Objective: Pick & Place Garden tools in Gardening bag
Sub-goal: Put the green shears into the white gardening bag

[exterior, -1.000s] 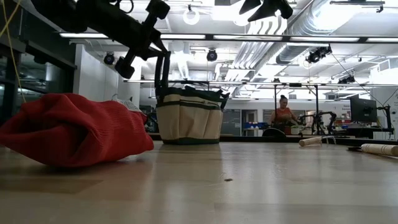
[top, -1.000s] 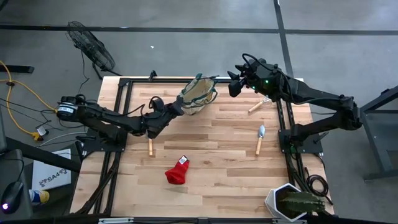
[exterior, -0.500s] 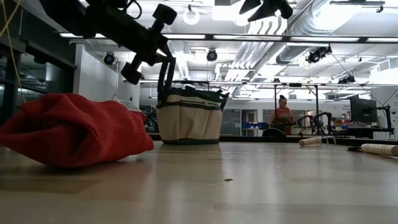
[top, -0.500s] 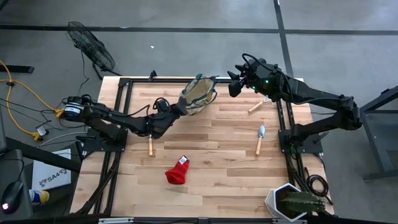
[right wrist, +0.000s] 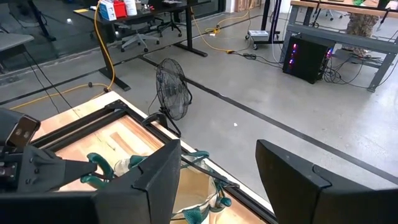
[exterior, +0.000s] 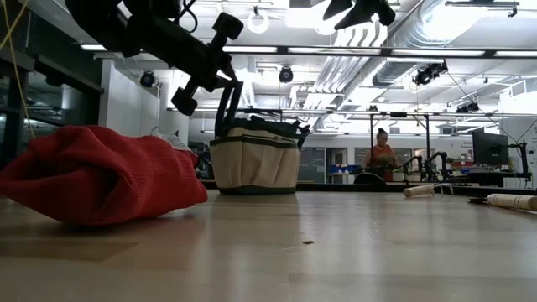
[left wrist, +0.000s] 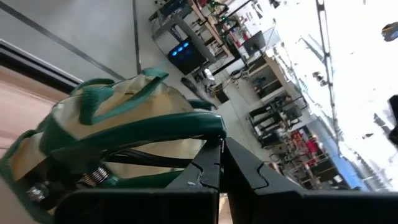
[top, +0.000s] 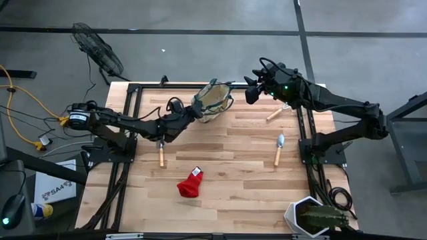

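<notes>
Surface: pale wooden plank surface (top: pixel 227 167) in a black metal frame, seen from above with both arms over its far half.

Bag: small tan canvas gardening bag with dark green trim and loop handles (top: pixel 213 101), upright at the far middle of the surface; in the low view it stands behind the red cloth (exterior: pixel 255 158).

Left claw: left claw (top: pixel 194 113) at the bag's left edge, fingers fully closed on a green loop handle (left wrist: pixel 134 130); the wrist view shows the dark fingers (left wrist: pixel 249 180) pinched together over the strap, with dark tool parts and a spring visible inside the bag's mouth.

Right claw: right claw (top: pixel 249 91) held in the air just right of the bag, above the far right part of the surface; fingers (right wrist: pixel 152 180) stand well apart with nothing between them. Its wrist view looks down on the bag's rim and the left arm.

Red cloth: crumpled red fabric piece (top: pixel 190 183) lying on the near middle of the surface, well apart from the bag; large in the low view (exterior: pixel 96 172).

Trowel, right: wooden-handled metal trowel (top: pixel 279 149) flat near the right edge of the surface.

Tool, far right: wooden-handled tool (top: pixel 275 114) lying under the right arm; its metal end is partly hidden.

Tool, left: wooden-handled tool (top: pixel 161 157) lying below the left arm; its head is partly hidden by the arm.

Plant: spiky green plant in a white hexagonal pot (top: pixel 313 217) at the near right corner.

Room: a person (exterior: pixel 382 155) sits far behind the surface in the low view; a floor fan (top: pixel 97 50) stands beyond the far left corner.
</notes>
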You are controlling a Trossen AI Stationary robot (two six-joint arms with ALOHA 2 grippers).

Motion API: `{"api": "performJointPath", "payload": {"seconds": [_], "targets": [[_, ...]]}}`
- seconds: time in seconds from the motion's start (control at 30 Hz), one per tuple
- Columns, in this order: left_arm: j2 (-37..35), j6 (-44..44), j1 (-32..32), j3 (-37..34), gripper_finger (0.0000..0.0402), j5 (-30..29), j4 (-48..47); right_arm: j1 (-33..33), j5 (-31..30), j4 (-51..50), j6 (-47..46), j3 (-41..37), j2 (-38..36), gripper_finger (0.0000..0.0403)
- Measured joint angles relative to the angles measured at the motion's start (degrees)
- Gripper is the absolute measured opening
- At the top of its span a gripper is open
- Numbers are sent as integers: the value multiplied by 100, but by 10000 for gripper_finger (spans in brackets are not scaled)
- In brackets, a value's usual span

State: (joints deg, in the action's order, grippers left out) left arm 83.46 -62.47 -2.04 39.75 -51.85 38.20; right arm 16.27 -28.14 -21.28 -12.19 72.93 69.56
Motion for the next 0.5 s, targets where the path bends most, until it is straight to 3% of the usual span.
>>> {"api": "performJointPath", "payload": {"seconds": [0.5], "targets": [[0, -381, 17, 0, 6, 34, -383, 0, -2, -64, -21, 0, 0, 200]]}}
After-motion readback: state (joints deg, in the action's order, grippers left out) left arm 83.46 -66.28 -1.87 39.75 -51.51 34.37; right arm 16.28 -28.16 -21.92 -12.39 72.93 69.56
